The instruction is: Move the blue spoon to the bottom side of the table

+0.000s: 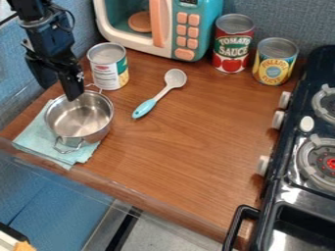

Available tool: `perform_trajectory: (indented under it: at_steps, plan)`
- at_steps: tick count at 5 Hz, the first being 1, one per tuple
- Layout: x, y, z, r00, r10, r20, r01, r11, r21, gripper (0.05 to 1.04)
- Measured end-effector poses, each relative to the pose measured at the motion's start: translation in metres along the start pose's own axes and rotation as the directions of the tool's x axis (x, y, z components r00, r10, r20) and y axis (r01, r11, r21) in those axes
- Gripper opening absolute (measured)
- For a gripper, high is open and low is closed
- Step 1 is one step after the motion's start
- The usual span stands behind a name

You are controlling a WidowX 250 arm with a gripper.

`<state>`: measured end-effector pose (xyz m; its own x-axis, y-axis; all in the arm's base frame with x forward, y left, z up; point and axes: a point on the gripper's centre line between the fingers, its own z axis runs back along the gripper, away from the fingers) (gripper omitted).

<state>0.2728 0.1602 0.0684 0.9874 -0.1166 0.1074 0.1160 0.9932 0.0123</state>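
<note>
The gripper (59, 92) hangs at the upper left, over the back rim of the metal pot, with its fingers apart and open. To its right, on the wooden table (190, 137), lies the spoon (145, 107), apart from the gripper. Its light blue handle points toward the lower left, and its grey-white head points to the upper right, toward the microwave.
The metal pot (80, 117) stands on a pale blue cloth (36, 135) at the left. Behind are an opened can (108, 68), a toy microwave (190, 27), a tomato can (232, 44) and a pineapple can (274, 61). A black toy stove (298, 152) borders the right side.
</note>
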Motion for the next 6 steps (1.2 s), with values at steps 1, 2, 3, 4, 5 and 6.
perform_trajectory:
  at_steps: [1, 2, 3, 4, 5, 6]
  plan:
    - [-0.003, -0.002, -0.011, 1.000, 0.009, -0.027, -0.009, 1.000, -0.023, 1.001]
    - [0.020, -0.032, -0.013, 0.999, -0.035, -0.022, 0.034, 0.999, -0.036, 1.001]
    - [0.058, -0.073, -0.013, 0.996, -0.093, 0.001, 0.093, 0.995, -0.027, 1.001]
    - [0.081, -0.086, -0.020, 0.996, -0.092, 0.008, 0.092, 0.996, -0.013, 1.001]
    - [0.097, -0.090, -0.041, 0.997, -0.078, -0.017, 0.078, 0.997, -0.005, 1.001]
    - [0.099, -0.084, -0.071, 0.994, -0.042, -0.101, 0.042, 0.999, 0.000, 1.001]
